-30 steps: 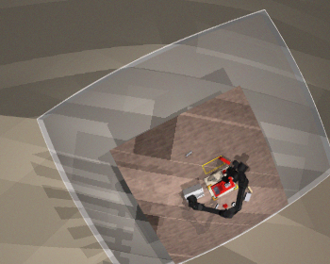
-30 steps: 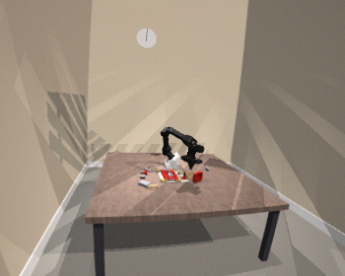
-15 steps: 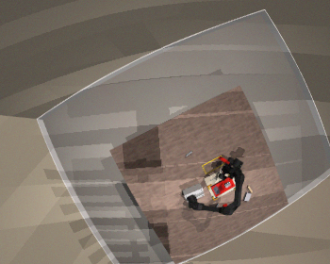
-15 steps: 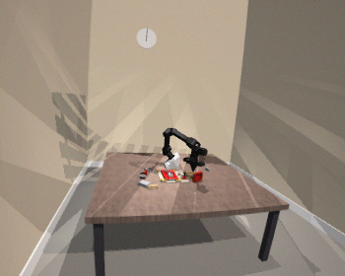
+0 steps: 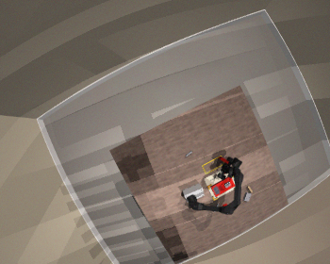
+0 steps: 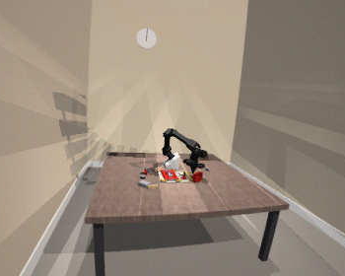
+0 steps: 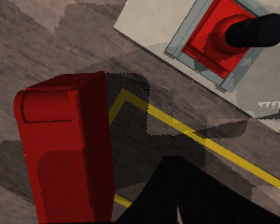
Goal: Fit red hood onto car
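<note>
The hood (image 7: pixel 61 160) (image 6: pixel 197 176) (image 5: pixel 223 160) appears as a red shell standing on edge by the yellow outline; the arm partly covers it in the top view. Its corner holes do not show. The red chassis (image 5: pixel 222 187) (image 6: pixel 170 174) sits in its pale jig, with grey parts on its deck; the pegs are too small to make out. My gripper (image 7: pixel 171 164) (image 6: pixel 194 172) is shut and empty, pointing down beside the hood, which lies to its left in the wrist view. Any contact between them cannot be told.
A yellow outline (image 5: pixel 211 161) (image 7: pixel 226 153) is marked on the table. A black knob (image 7: pixel 256 31) rises from a red square at the jig side. A grey block (image 5: pixel 247 196) (image 6: pixel 144 183) and a tan piece (image 6: pixel 153 186) lie beyond the chassis. A white box (image 5: pixel 193 191) (image 6: pixel 172 161) stands near the arm's base.
</note>
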Tool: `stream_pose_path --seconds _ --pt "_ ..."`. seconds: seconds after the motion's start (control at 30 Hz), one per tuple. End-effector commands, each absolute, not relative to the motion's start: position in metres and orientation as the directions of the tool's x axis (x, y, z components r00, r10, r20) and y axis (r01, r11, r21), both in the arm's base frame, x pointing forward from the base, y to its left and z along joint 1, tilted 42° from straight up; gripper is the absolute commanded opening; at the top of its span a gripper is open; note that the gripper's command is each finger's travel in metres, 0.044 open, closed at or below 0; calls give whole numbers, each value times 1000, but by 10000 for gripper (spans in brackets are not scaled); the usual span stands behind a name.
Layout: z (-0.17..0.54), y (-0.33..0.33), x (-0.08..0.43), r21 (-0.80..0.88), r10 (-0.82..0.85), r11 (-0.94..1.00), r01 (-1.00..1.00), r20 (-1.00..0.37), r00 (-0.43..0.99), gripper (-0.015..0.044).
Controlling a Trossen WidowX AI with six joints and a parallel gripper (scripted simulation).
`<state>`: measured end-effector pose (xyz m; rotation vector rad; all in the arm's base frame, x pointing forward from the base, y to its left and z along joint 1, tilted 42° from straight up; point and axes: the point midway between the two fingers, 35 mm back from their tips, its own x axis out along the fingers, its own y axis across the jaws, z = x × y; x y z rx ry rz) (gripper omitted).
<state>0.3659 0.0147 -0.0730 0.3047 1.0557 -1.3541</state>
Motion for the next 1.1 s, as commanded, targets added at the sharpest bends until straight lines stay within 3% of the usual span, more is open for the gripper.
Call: stream_pose_path --seconds 0.0,1.07 --pt "-73 15 368 -380 -643 260 888 -754 -134 0" --pt "-77 18 380 -379 -643 260 888 -754 -133 0"
